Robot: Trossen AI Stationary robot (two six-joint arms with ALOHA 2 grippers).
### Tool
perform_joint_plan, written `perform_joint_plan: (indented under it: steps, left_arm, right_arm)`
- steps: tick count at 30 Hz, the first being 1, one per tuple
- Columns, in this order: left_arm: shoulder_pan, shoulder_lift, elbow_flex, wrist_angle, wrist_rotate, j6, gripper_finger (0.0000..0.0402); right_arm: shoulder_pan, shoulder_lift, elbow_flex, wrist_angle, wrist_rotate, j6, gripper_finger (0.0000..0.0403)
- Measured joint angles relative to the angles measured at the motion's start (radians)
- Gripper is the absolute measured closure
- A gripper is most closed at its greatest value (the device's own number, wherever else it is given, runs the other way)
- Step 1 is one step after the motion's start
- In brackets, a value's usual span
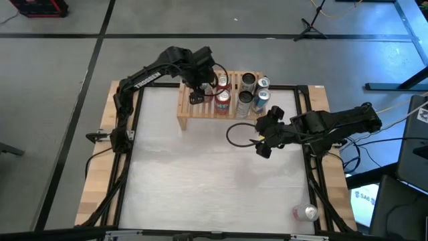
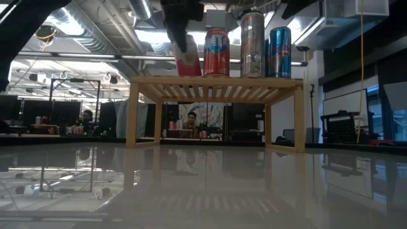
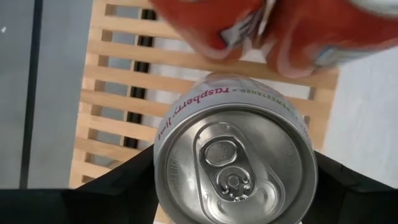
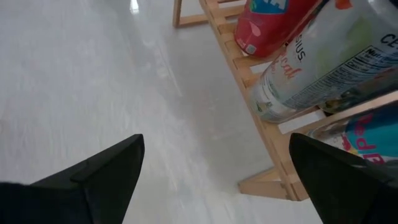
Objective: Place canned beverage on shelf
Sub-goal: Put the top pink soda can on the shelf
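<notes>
Partly hidden: left gripper [image 1: 200, 86] over shelf [image 1: 184, 107], fingers opening around raspberry can [image 3: 236, 165], can tilted above slats. Right gripper [image 1: 263, 137] spread, empty, near shelf. Spare can [image 1: 305, 213] lies at table corner.

Both arms [image 1: 150, 73] are matte black with jointed segments; the left carries white lettering (TROSSEN), and a black cable [image 1: 235, 134] loops off the right.

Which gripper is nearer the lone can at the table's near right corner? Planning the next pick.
Right. The right gripper hovers mid-table, open, far from the can; the left gripper is over the shelf, farther still.
</notes>
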Motion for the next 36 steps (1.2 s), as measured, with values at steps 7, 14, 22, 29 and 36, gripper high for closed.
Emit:
perform_joint_plan:
  steps: [7,14,22,29,36]
  left_arm:
    - [0.0,0.001,-0.001,-0.004,-0.006,0.006,0.0131]
    - [-0.001,0.001,-0.001,-0.009,-0.003,-0.009,0.0131]
    - [-0.001,0.001,-0.001,-0.008,-0.011,0.002,0.013]
    - [-0.001,0.001,-0.001,-0.008,-0.01,0.001,0.0086]
    - [-0.001,-0.002,-0.001,-0.004,-0.013,0.024,0.0063]
  right_arm:
    - [0.0,0.0,0.0,-0.001,0.0,-0.004,0.0013]
    - [0.0,0.0,0.0,0.0,0.0,-0.011,0.0013]
    - [0.0,0.0,0.0,0.0,0.0,-0.011,0.0013]
    - [0.0,0.0,0.0,0.001,0.0,-0.012,0.0013]
    - [0.0,0.0,0.0,0.001,0.0,-0.015,0.0013]
